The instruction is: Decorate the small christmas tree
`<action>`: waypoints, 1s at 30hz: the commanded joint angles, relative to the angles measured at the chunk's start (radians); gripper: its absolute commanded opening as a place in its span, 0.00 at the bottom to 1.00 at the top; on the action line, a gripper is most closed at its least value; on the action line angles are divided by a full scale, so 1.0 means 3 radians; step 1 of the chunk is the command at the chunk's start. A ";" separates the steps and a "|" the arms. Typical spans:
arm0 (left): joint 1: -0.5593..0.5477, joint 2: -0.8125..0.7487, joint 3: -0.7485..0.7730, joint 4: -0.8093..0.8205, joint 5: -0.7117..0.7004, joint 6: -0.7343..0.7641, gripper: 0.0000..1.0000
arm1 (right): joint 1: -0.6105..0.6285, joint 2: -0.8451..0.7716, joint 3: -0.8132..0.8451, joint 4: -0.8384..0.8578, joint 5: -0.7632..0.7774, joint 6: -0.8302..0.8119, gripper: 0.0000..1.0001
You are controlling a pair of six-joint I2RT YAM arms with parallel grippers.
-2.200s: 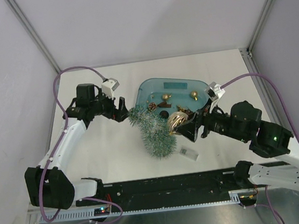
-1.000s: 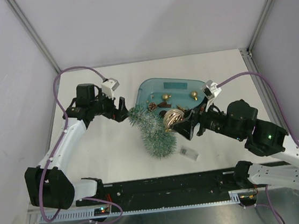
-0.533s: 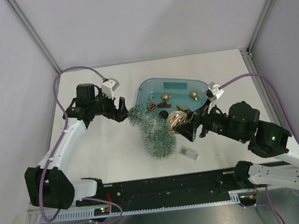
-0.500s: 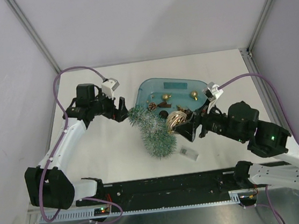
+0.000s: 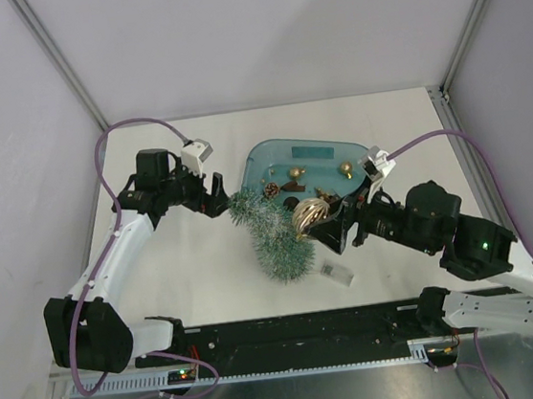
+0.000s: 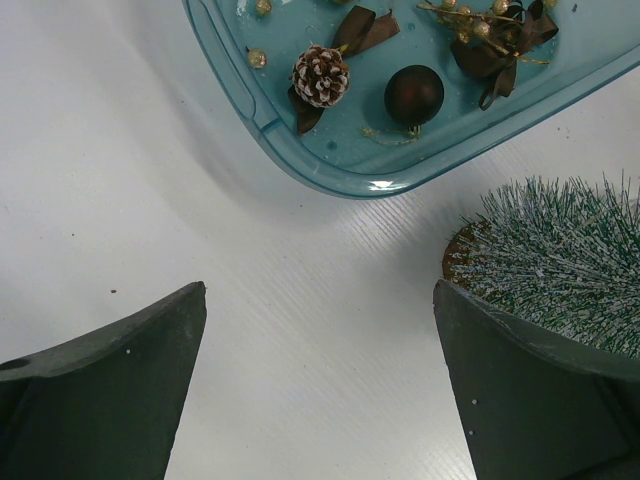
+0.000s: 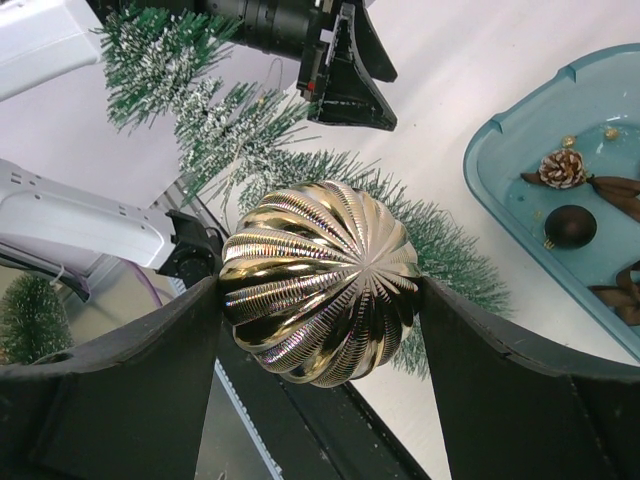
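Glossy ribbed gold bauble (image 7: 320,296); bristly frosted tree (image 5: 272,230).

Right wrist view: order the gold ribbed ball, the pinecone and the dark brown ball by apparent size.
1. gold ribbed ball, by far the largest, though it sits nearest the lens.
2. dark brown ball and pinecone: about alike, not ranked.

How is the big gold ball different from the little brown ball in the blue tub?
The gold ball is shiny with ridges; the brown ball is dark and smooth. The gold ball looks much bigger than the brown ball. The gold ball is held in the right gripper next to the small christmas tree; the brown ball lies in the teal tub. Both are round ornaments.
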 commanded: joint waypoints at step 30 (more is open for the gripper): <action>0.0016 -0.0110 0.0036 0.0017 0.0117 -0.0053 1.00 | 0.0248 0.0064 0.0293 0.0207 0.0090 -0.0092 0.44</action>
